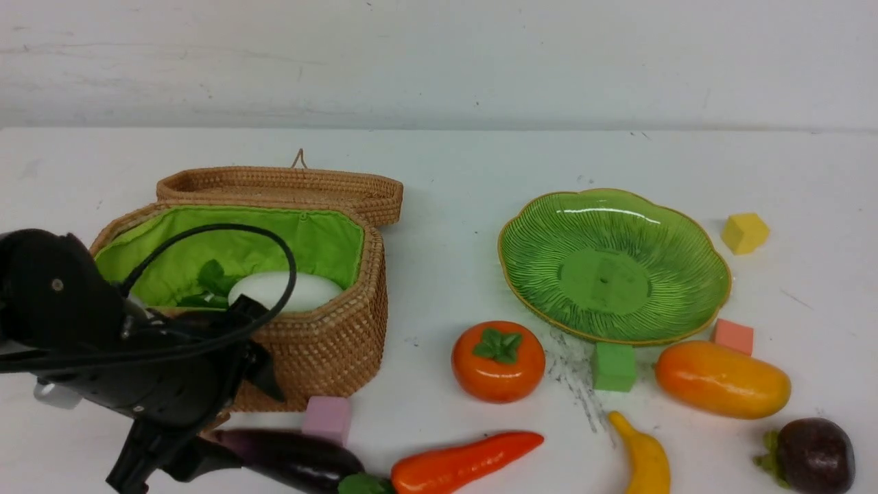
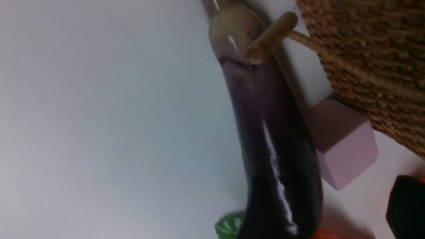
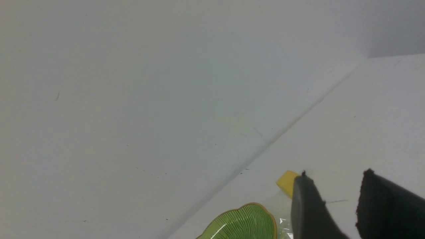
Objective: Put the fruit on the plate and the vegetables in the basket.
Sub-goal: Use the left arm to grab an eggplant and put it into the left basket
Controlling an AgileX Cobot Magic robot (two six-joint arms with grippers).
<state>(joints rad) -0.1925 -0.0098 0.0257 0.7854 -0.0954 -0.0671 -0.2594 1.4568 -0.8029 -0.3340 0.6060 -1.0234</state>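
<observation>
Showing radish (image 1: 302,291) in basket (image 1: 329,343): front cam.

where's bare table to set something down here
Bare table runs between the basket and the plate, and along the far strip behind both. The near edge is crowded: eggplant, pepper, persimmon, green cube, banana, mango.

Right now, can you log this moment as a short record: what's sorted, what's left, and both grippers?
basket: holds radish
plate: nothing on it
vegetables outside basket: eggplant, pepper
fruit off plate: persimmon, mango, banana, mangosteen
left gripper: open, at the eggplant's stem end
right gripper: open, nothing held
</observation>
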